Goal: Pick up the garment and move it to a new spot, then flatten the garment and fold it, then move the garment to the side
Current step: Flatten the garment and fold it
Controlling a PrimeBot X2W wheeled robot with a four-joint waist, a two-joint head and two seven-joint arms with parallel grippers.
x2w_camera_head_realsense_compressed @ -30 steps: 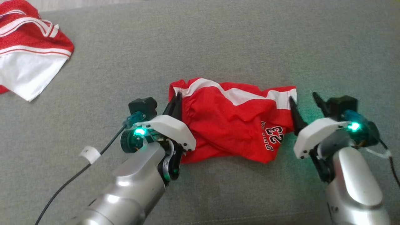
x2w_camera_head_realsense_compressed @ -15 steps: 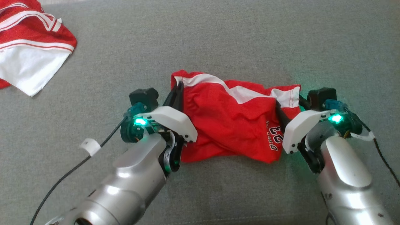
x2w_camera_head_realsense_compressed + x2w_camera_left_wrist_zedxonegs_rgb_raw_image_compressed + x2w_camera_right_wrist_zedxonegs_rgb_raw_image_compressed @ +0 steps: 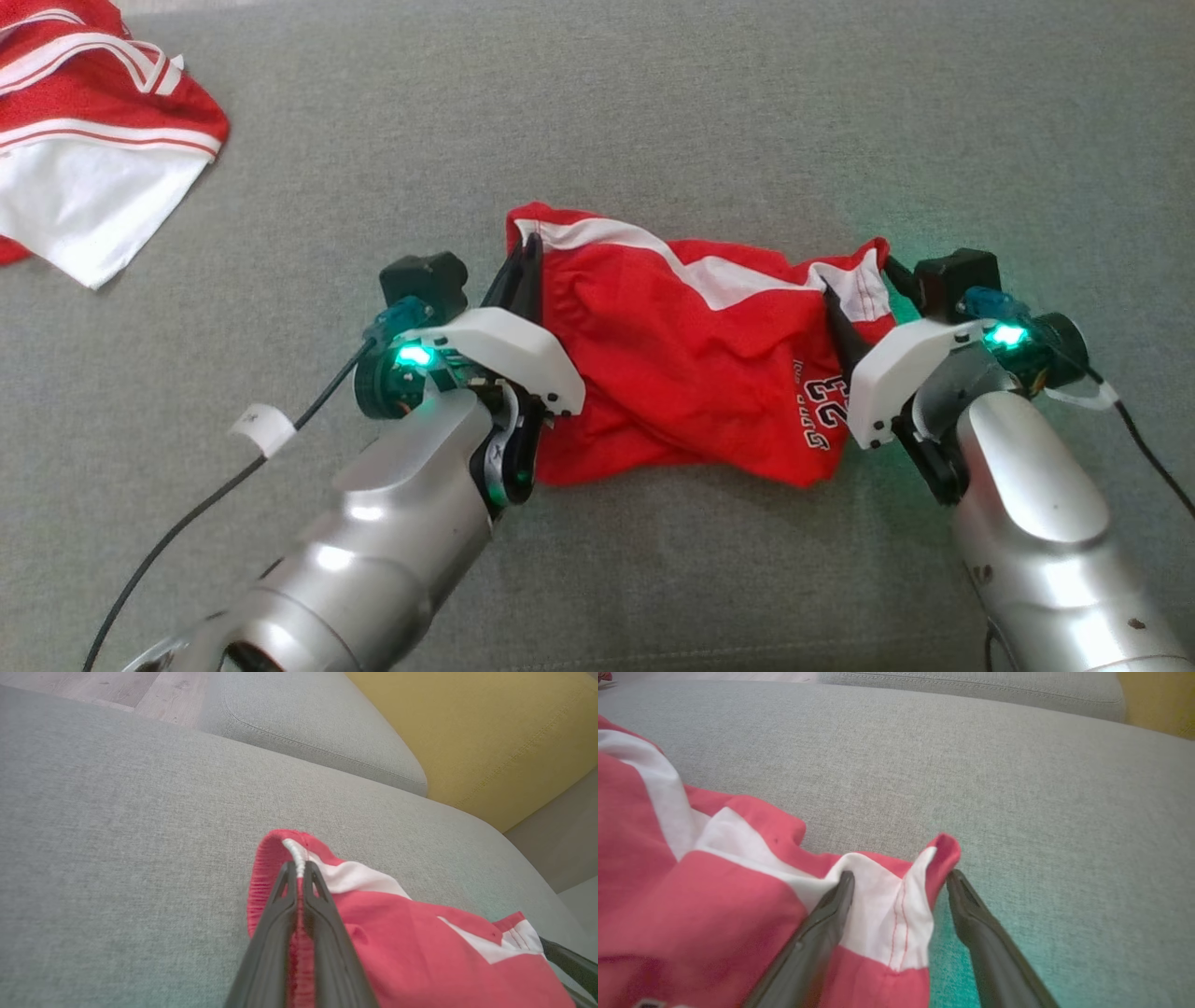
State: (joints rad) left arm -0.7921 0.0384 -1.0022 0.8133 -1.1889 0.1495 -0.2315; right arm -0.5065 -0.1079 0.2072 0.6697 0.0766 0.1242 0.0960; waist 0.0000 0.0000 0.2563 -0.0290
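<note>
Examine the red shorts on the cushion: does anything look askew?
Yes. The shorts lie rumpled, their number 23 turned sideways. The left gripper is shut on one corner; the right gripper stands open astride the opposite corner, not gripping.

You see the garment (image 3: pixel 691 373) lying across the middle of the sofa seat (image 3: pixel 653 112); the other cloth (image 3: pixel 84 140) lies well apart, behind it to the left.

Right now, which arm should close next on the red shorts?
Right: the right gripper stands open astride the white hem corner of the red shorts, while the left gripper is shut on the waistband.
</note>
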